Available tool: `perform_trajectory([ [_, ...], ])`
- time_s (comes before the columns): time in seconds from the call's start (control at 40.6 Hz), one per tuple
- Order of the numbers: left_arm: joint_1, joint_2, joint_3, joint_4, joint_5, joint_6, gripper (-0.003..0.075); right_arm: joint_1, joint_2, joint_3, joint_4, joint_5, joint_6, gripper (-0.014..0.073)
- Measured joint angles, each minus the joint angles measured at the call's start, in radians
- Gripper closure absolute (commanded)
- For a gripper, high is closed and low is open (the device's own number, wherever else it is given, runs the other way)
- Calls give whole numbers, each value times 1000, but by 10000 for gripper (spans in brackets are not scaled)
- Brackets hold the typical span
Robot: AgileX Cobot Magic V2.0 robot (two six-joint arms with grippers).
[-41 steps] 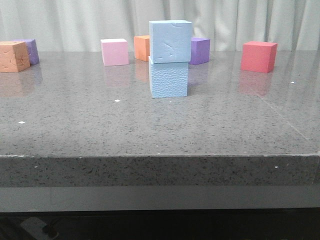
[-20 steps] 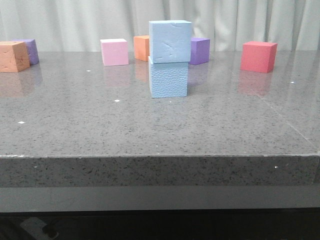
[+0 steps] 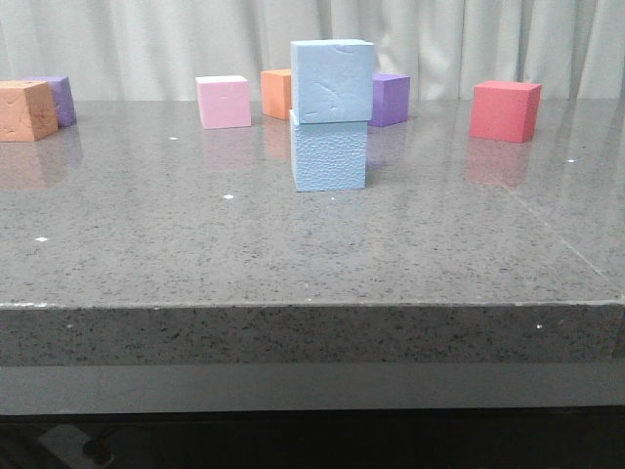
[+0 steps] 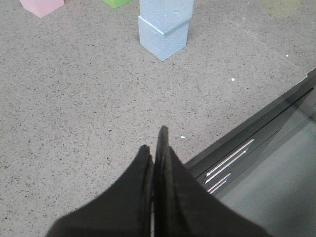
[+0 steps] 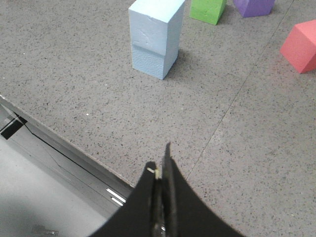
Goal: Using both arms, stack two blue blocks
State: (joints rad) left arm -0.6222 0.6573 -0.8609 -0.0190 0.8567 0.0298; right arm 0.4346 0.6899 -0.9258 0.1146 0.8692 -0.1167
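Observation:
Two pale blue blocks stand stacked in the middle of the table: the upper block point(image 3: 332, 80) rests on the lower block point(image 3: 329, 154), slightly offset. The stack also shows in the left wrist view point(image 4: 164, 22) and the right wrist view point(image 5: 154, 35). My left gripper point(image 4: 154, 143) is shut and empty, above the table's front edge, well short of the stack. My right gripper point(image 5: 160, 160) is shut and empty, also near the front edge. Neither gripper shows in the front view.
At the back stand a pink cube point(image 3: 224, 102), an orange cube point(image 3: 277, 94), a purple cube point(image 3: 390, 99) and a red cube point(image 3: 505, 110). At far left are an orange cube point(image 3: 26, 110) and a purple cube point(image 3: 61, 100). A green cube point(image 5: 208, 10) sits behind the stack.

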Motion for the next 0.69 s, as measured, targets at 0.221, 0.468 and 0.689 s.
perform_trajectory([
  [0.221, 0, 0, 0, 0, 0, 0, 741, 0, 0, 0, 0, 0, 0, 661],
  [0.468, 0, -8, 10, 0, -11, 0, 741, 0, 0, 0, 2, 0, 0, 661],
  [0.689, 74, -99, 134, -26, -129, 0, 741, 0, 0, 0, 2, 0, 0, 661],
])
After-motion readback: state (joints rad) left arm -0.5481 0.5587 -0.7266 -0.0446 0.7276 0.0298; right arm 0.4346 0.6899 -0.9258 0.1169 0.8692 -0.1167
